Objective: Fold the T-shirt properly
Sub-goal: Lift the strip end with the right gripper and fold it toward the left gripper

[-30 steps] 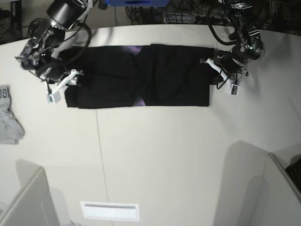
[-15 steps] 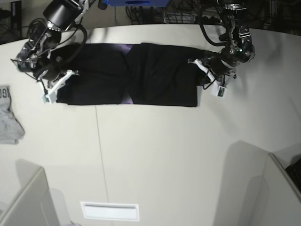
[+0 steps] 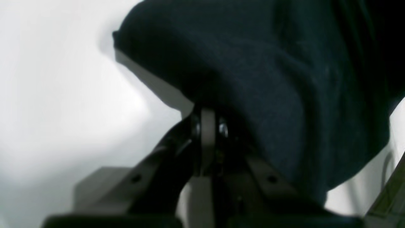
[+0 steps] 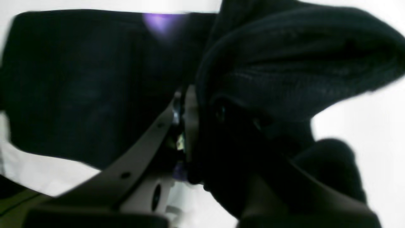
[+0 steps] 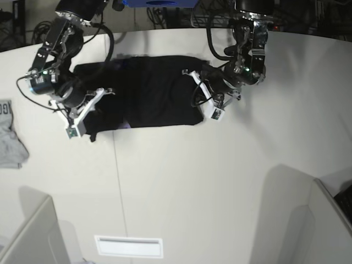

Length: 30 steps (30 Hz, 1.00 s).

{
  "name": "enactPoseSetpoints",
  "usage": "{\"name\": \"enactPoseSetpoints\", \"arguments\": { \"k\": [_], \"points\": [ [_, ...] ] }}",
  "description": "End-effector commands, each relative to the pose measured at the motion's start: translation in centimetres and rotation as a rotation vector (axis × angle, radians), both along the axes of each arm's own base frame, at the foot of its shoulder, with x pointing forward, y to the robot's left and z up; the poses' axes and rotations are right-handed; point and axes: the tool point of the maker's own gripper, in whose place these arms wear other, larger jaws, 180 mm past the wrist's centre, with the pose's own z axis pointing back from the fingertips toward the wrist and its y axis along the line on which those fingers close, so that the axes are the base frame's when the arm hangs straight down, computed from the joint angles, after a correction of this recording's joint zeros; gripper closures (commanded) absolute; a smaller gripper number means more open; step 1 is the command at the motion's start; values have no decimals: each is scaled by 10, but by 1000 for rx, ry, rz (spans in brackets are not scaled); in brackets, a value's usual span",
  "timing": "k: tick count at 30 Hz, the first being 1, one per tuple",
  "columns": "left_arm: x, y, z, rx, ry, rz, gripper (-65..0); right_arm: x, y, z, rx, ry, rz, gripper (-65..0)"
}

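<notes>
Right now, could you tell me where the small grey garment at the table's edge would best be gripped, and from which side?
Probably from above, at the bunched lower part of the grey garment. It lies crumpled on the table, so raised folds give the fingers something to pinch. Its far side is cut off by the picture's edge, so approach from the table's middle.

black t-shirt [image 5: 146,91] bunched on the table [image 5: 220,176], a tool at each end

T-shirt [image 5: 148,91]: matt black knit cloth (finely ribbed); table [image 5: 209,181] smooth, matt.
</notes>
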Motion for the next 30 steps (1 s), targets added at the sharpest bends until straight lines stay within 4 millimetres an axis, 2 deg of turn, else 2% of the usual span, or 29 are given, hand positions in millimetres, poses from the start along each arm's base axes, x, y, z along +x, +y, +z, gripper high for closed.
{"name": "enactPoseSetpoints", "arguments": {
  "k": [1, 4, 10, 13, 15, 17, 21, 30],
  "points": [
    [6, -2, 7, -9, -26, 2, 0, 8, 15, 11, 34, -50, 25, 0],
    [7, -1, 7, -5, -28, -1, 0, 5, 41, 11, 75, -47, 69, 0],
    [3, 0, 6, -1, -22, -3, 0, 2, 75, 15, 138, -53, 146, 0],
    [3, 2, 5, 1, -19, 1, 0, -2, 102, 31, 327, -82, 165, 0],
    [2, 5, 4, 14, -20, -8, 0, 0, 111, 39, 459, -52, 83, 0],
    [2, 6, 4, 18, -22, -9, 0, 6, 113, 48, 556, -50, -8, 0],
    [1, 7, 3, 19, -18, -9, 0, 11, 113, 52, 590, -70, -32, 0],
    [-5, 16, 4, 37, -19, -3, 0, -12, 114, 30, 586, 10, -56, 0]
  ]
}}
